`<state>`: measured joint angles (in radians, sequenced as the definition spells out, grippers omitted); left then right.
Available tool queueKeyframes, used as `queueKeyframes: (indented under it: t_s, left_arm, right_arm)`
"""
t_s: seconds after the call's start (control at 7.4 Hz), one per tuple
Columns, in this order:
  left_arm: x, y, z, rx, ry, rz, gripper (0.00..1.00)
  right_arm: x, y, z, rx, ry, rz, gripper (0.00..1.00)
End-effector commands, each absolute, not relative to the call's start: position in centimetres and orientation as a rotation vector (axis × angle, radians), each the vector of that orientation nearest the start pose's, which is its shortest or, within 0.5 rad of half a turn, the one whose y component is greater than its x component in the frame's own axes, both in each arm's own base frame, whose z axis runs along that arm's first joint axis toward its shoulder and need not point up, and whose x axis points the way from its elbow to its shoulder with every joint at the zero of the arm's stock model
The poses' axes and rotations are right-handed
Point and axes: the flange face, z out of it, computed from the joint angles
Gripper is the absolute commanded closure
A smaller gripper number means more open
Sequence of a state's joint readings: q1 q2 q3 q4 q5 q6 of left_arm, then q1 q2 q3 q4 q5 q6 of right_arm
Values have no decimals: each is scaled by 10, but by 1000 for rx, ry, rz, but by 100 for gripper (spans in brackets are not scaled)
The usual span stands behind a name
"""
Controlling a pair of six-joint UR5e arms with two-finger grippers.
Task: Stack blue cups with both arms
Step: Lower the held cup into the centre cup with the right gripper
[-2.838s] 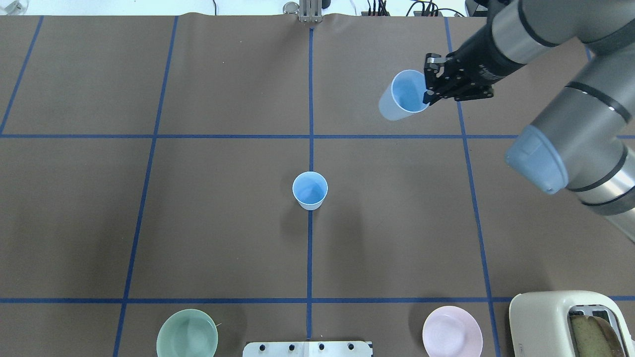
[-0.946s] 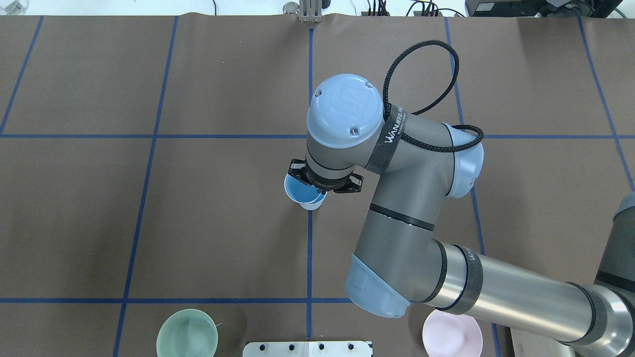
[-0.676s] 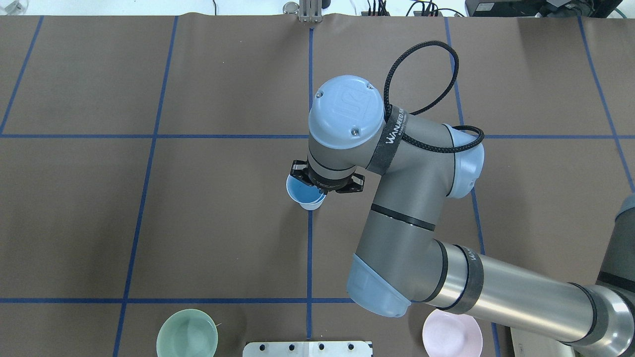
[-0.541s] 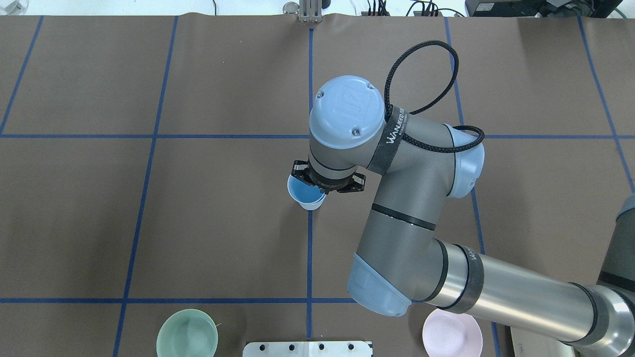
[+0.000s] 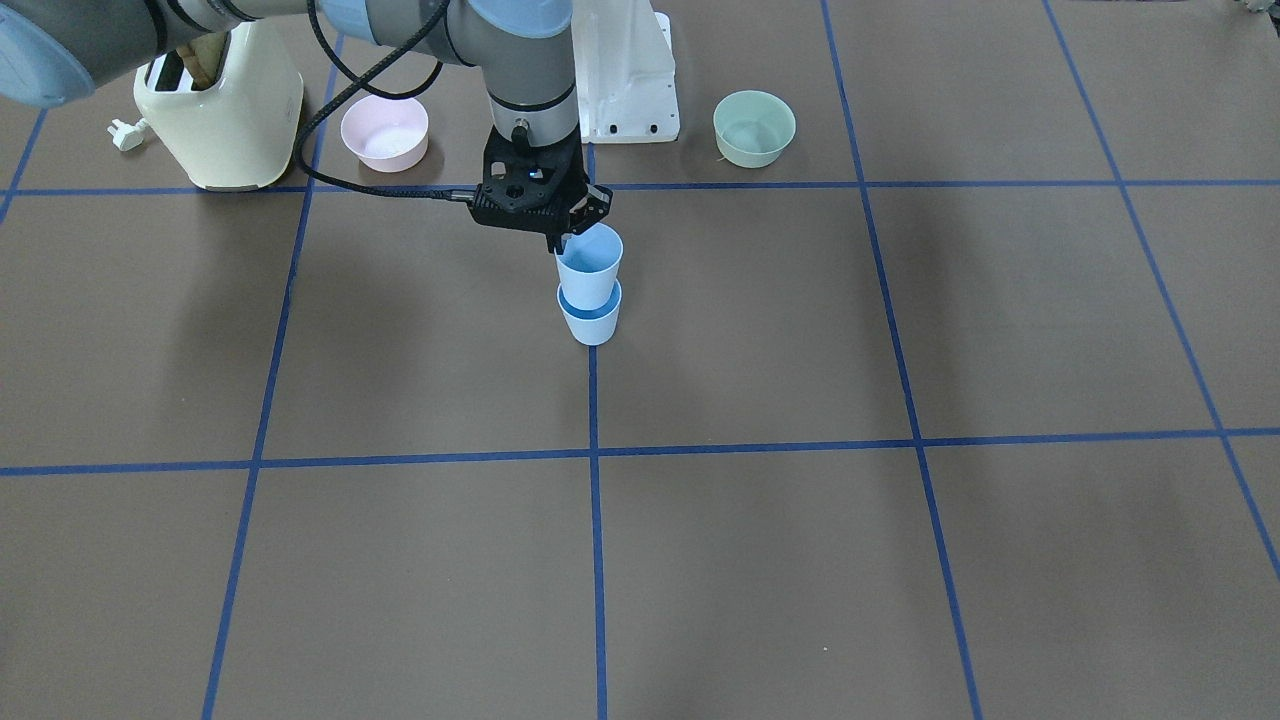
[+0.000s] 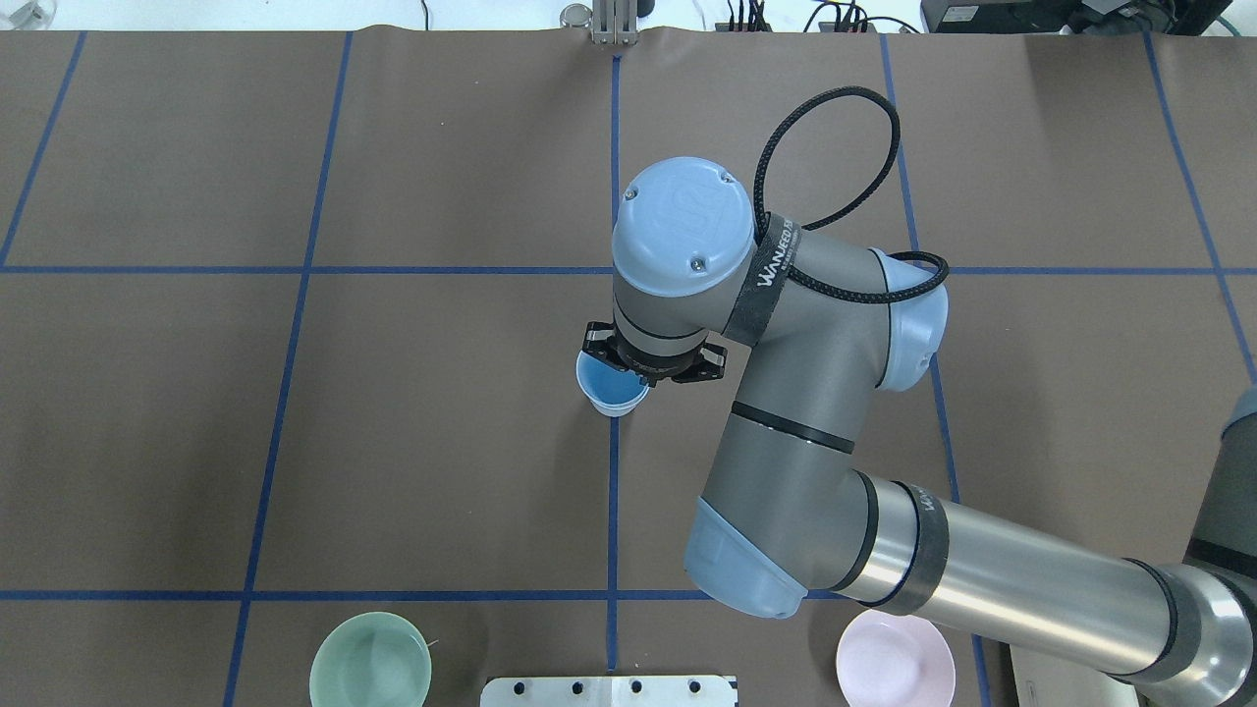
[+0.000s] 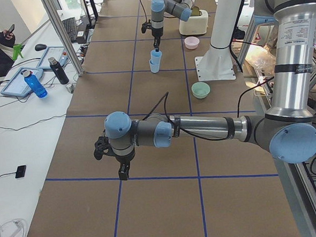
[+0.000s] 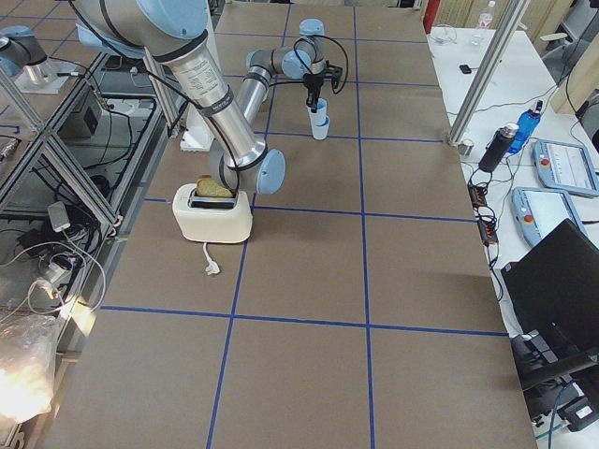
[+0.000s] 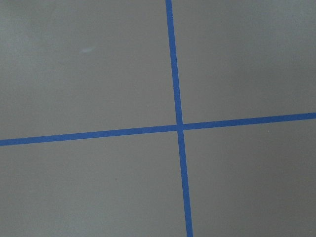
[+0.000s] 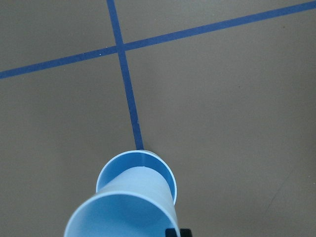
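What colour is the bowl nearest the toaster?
The bowl is pale pink, clearest in the exterior front-facing view, beside the cream toaster.

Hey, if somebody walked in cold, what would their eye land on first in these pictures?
The right gripper pinching the rim of the upper blue cup, its base dipped into the lower blue cup at the table's centre. Next, the cream toaster holding a bread slice, beside the pink bowl at the robot's edge.
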<state>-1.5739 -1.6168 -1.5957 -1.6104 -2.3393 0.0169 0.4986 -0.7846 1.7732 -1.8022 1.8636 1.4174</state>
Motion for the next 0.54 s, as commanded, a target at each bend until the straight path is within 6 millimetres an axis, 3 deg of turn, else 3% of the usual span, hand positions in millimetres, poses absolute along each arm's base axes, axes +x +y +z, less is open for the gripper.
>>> queueKeyframes:
  t_s: [0.0, 0.14, 0.27, 0.41]
  left_arm:
    - [-66, -518, 619, 113, 767, 53, 1]
    - [-65, -518, 619, 112, 767, 55, 1]
    - [-65, -518, 618, 114, 767, 55, 1]
    - [-65, -518, 618, 114, 767, 55, 1]
  right_arm:
    - [-538, -412, 143, -14, -824, 208, 100]
    - [-540, -413, 143, -10, -833, 205, 100]
    - [-540, -413, 143, -8, -833, 201, 62]
    - [-536, -412, 142, 9, -837, 161, 1]
